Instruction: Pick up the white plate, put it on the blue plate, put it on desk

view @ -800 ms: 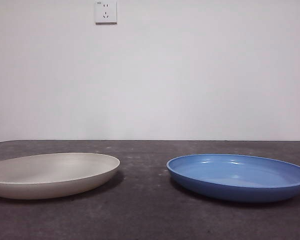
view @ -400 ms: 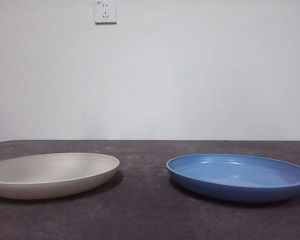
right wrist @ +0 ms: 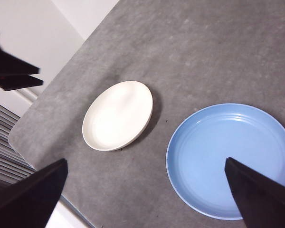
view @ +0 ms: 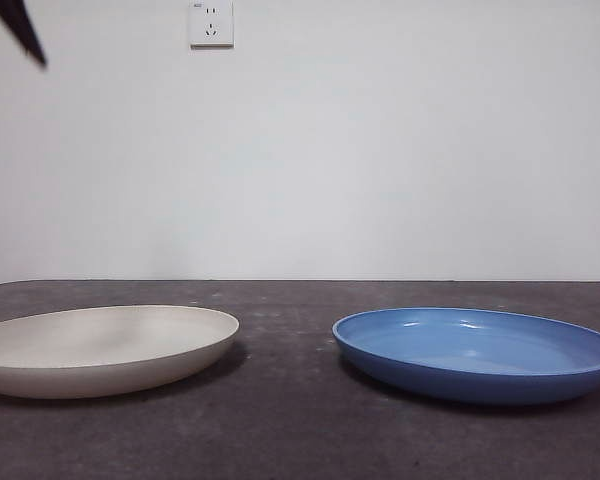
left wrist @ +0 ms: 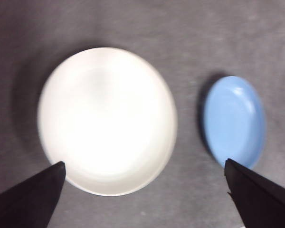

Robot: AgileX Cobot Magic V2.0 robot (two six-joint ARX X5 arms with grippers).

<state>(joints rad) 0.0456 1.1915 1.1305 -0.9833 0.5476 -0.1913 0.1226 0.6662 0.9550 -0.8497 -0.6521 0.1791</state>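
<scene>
Nothing is yet done: the white plate [view: 105, 348] lies ungrasped beside the blue plate [view: 477, 352]; above it, the left gripper [left wrist: 142, 190] is spread wide.

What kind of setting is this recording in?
Probably an indoor lab or test bench: a bare white wall with a socket, a dark mottled desk, and only a white plate and blue plate.

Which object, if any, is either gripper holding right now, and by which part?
Nothing is held. Both grippers hang open above the desk; the white plate and blue plate lie untouched, apart.
</scene>
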